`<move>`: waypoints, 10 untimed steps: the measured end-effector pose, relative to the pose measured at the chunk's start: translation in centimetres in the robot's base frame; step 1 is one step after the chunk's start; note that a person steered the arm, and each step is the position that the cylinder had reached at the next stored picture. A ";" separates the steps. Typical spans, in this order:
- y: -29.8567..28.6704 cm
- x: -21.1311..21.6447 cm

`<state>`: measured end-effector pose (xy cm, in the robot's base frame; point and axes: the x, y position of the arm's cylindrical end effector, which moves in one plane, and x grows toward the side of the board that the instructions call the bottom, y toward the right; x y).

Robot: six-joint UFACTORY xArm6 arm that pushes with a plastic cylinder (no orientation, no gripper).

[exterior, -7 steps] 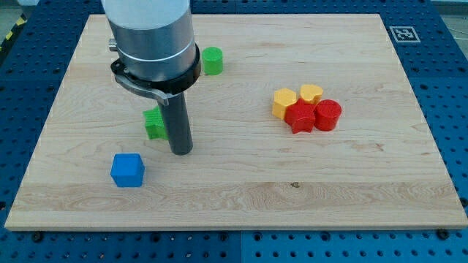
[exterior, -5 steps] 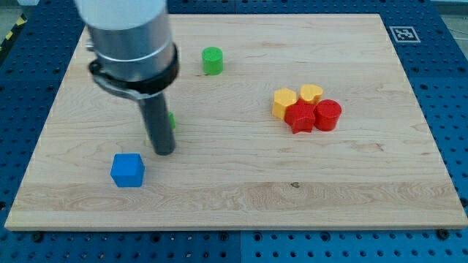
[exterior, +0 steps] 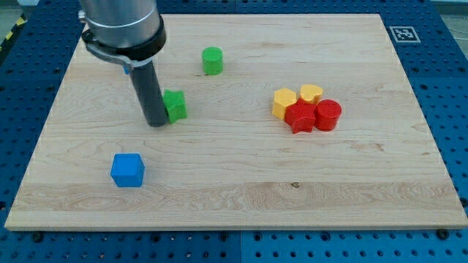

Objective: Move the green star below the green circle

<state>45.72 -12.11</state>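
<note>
The green star (exterior: 175,105) lies on the wooden board (exterior: 234,183), left of centre. The green circle (exterior: 212,60) stands above it and a little to the view's right, near the board's top. My tip (exterior: 156,123) rests against the star's left side, at its lower left edge. The dark rod rises from there to the grey arm body at the view's top left.
A blue cube (exterior: 127,169) sits at the lower left. At the right, a tight cluster holds a yellow hexagon (exterior: 284,102), a yellow heart (exterior: 311,93), a red star (exterior: 300,117) and a red circle (exterior: 327,115). A marker tag (exterior: 402,33) is at the board's top right corner.
My tip went from the star's right side round its bottom to its left side. The star has shifted up and to the right, closer to the green circle.
</note>
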 end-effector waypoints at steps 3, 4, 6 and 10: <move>1.2 -1.3; 2.2 -1.9; 2.8 -2.2; 4.6 -3.5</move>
